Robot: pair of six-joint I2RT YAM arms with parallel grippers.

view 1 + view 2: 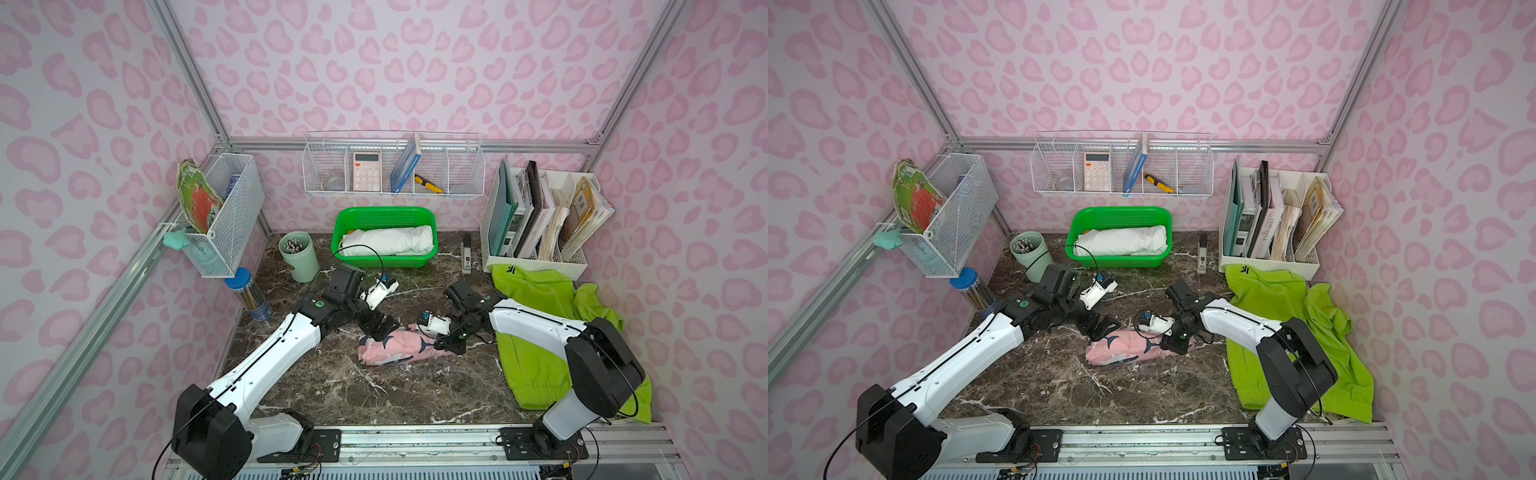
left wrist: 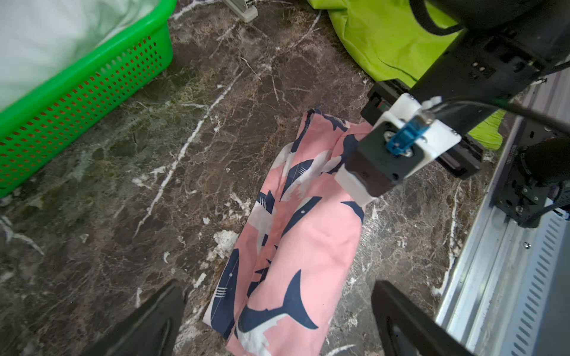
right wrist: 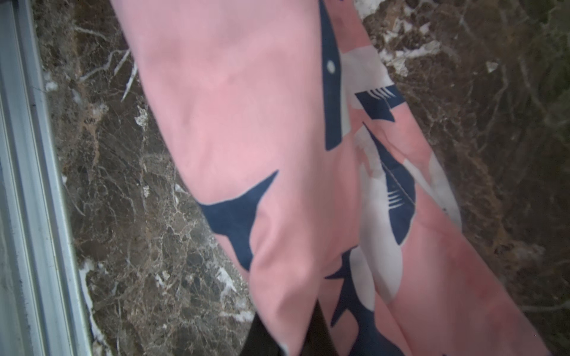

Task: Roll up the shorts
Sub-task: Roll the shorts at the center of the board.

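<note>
In front of the green basket (image 1: 382,211), on the marble desk (image 1: 332,386), the pink shorts (image 1: 395,347) are being shown as a loose, lumpy roll, its length running parallel with the basket's long side. The cloth is being seen as soft pink, printed with navy-and-white sharks. In the left wrist view the pink shorts (image 2: 296,246) are being shown rounded along one side, with a flatter, creased layer on the side facing the basket (image 2: 92,77).

At the end of the roll lying further to the basket's right, the right claw (image 1: 440,345) is being pressed closed on the pink cloth. In the right wrist view the fabric (image 3: 246,123) is being pinched between the dark fingers (image 3: 262,342). At the opposite end, the left claw (image 1: 385,331) is being held wide apart, with its fingers (image 2: 148,323) hovering above the roll and clear of the cloth.

To the right of the basket and nearer the front, the lime green shorts (image 1: 536,324) are being left unrolled, spread out and crumpled. A small black logo (image 1: 510,271) is being shown on the corner nearest the basket, a gathered elastic edge (image 1: 536,395) at the end farthest from it, and part is being covered by the right arm.
</note>
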